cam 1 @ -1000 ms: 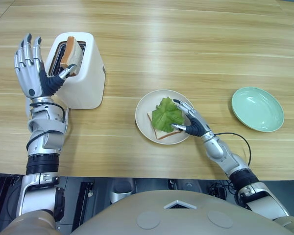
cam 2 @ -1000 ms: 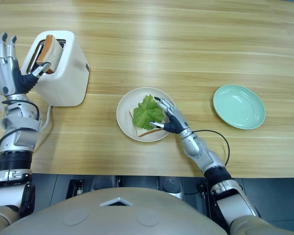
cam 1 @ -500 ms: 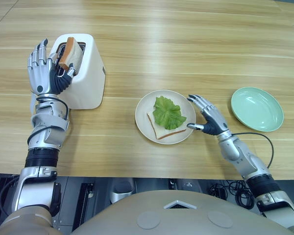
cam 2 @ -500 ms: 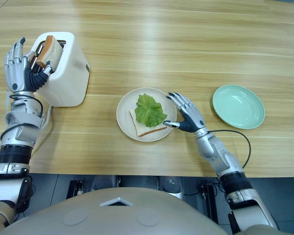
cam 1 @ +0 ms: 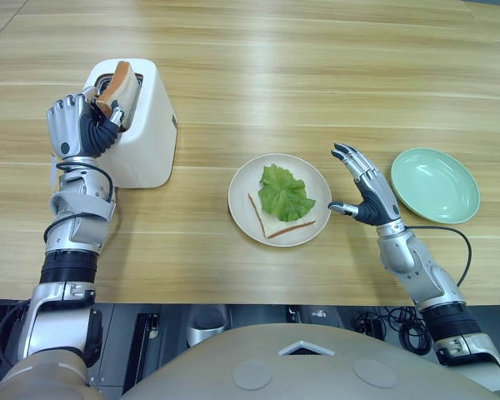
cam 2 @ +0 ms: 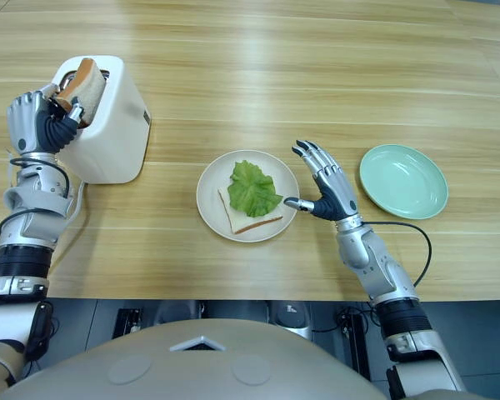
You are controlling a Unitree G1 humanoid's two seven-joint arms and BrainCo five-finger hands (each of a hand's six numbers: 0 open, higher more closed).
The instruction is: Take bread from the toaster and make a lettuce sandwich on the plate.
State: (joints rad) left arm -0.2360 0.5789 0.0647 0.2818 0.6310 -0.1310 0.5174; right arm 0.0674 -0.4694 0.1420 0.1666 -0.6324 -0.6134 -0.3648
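A white toaster (cam 1: 143,125) stands at the left with a bread slice (cam 1: 119,85) sticking up from its slot. My left hand (cam 1: 77,125) is curled around that slice at the toaster's left side. On the cream plate (cam 1: 242,210) in the middle lies a second bread slice (cam 1: 277,227) with a lettuce leaf (cam 1: 282,192) on top. Just right of the plate my right hand (cam 1: 366,187) is raised with its fingers spread, holding nothing.
A shallow pale green dish (cam 1: 435,185) sits at the right, close to my right hand. A black cable (cam 1: 446,234) loops by the right forearm near the table's front edge. Bare wooden table (cam 1: 317,67) stretches behind.
My left hand moved in from beside the toaster and closed its fingers on the bread slice. My right hand let go of the lettuce and drew back to the right of the plate.
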